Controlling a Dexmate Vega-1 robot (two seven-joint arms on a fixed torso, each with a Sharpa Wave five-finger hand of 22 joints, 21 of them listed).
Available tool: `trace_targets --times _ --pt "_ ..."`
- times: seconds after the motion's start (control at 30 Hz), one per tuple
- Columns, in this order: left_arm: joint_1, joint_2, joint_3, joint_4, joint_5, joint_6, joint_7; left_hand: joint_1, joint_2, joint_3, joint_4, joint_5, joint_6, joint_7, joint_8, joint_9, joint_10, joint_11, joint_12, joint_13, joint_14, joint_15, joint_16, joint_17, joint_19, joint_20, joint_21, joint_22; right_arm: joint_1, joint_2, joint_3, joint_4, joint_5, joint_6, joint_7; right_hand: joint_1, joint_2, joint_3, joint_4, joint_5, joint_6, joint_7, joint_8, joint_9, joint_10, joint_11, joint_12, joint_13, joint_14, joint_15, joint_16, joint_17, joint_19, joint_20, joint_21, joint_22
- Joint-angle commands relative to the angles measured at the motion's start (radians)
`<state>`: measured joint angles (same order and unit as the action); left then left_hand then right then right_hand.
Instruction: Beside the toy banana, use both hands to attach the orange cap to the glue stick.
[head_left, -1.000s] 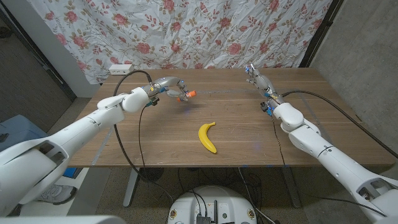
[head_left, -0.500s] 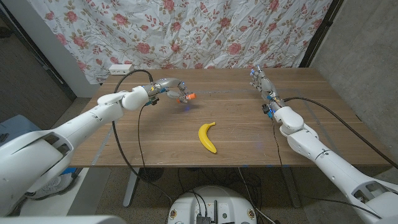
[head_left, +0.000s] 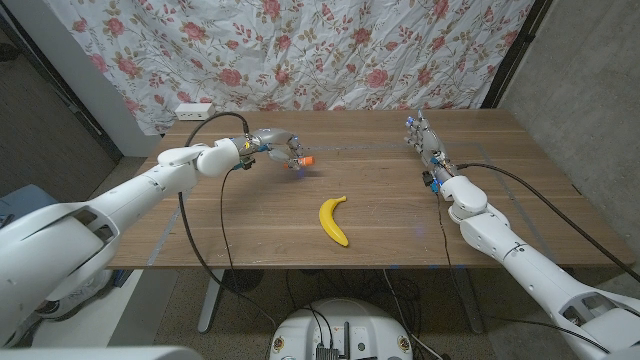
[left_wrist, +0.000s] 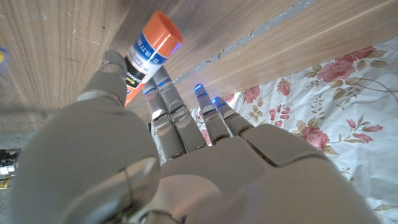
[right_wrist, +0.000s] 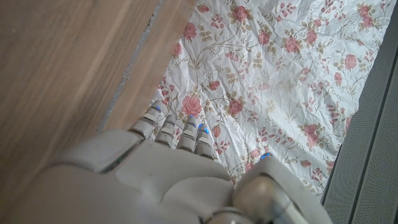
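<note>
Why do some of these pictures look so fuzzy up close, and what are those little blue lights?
Left wrist view: the left hand sits too near the lens, so it blurs, while the glue stick looks sharper; blue glints dot its fingertips. Right wrist view: right hand equally soft. Head view: evenly lit, faint shadow under the banana.

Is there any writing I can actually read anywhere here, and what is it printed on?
Glue stick, held in the left hand: its white label carries dark print, too blurred and partly hidden by fingers to read.
Toy banana: no writing visible.
Power strip at the table's far edge: no readable marking.
</note>
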<state>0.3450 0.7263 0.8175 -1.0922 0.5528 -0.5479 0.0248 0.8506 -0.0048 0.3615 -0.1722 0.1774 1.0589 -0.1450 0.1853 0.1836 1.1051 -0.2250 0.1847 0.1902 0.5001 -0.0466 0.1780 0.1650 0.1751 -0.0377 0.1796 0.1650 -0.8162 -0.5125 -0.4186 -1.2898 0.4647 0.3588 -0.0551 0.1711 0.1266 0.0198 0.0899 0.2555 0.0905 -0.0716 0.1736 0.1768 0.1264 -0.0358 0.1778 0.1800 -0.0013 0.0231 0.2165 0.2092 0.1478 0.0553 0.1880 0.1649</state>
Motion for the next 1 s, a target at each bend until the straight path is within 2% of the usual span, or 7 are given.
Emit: trace_targets --times 0.03,0.5,1.0 --pt "-0.018 0.002 0.031 0.004 0.05 0.01 0.0 0.03 0.028 0.001 0.004 0.004 0.028 -0.037 0.008 0.01 -0.011 0.0 -0.002 0.001 -0.005 -0.143 -0.001 0.003 -0.007 -0.021 0.001 0.003 0.004 0.02 0.0 0.045 0.021 0.018 0.004 -0.011 -0.003 0.002 0.005 0.007 0.004 0.003 0.007 -0.001 0.005 0.003 0.006 0.002 0.009 -0.001 0.003 0.0 0.002 -0.009 -0.002 0.003" --pt "-0.02 0.013 0.06 -0.04 0.134 0.075 0.004 0.024 0.022 -0.005 0.008 0.004 0.007 -0.043 0.005 0.01 -0.033 0.0 -0.003 0.001 -0.023 -0.141 -0.003 0.003 -0.032 -0.02 -0.002 0.003 0.019 0.027 -0.013 0.063 0.002 0.016 -0.007 -0.008 -0.001 0.007 0.003 0.01 0.013 0.002 0.012 -0.001 0.011 -0.002 0.009 0.001 0.013 0.0 0.001 -0.002 0.005 -0.012 -0.001 0.003" --pt "-0.014 0.031 0.079 -0.102 0.214 0.135 0.006 0.01 0.023 -0.011 0.014 0.004 0.002 -0.044 0.007 0.009 -0.045 0.0 -0.002 0.001 -0.03 -0.136 -0.001 0.003 -0.037 -0.021 0.0 0.003 0.044 0.058 -0.022 0.131 0.008 0.051 0.011 -0.007 0.0 0.012 0.002 0.013 0.021 0.001 0.015 -0.001 0.019 -0.001 0.012 0.001 0.015 0.001 0.0 -0.003 0.005 -0.014 -0.001 0.003"
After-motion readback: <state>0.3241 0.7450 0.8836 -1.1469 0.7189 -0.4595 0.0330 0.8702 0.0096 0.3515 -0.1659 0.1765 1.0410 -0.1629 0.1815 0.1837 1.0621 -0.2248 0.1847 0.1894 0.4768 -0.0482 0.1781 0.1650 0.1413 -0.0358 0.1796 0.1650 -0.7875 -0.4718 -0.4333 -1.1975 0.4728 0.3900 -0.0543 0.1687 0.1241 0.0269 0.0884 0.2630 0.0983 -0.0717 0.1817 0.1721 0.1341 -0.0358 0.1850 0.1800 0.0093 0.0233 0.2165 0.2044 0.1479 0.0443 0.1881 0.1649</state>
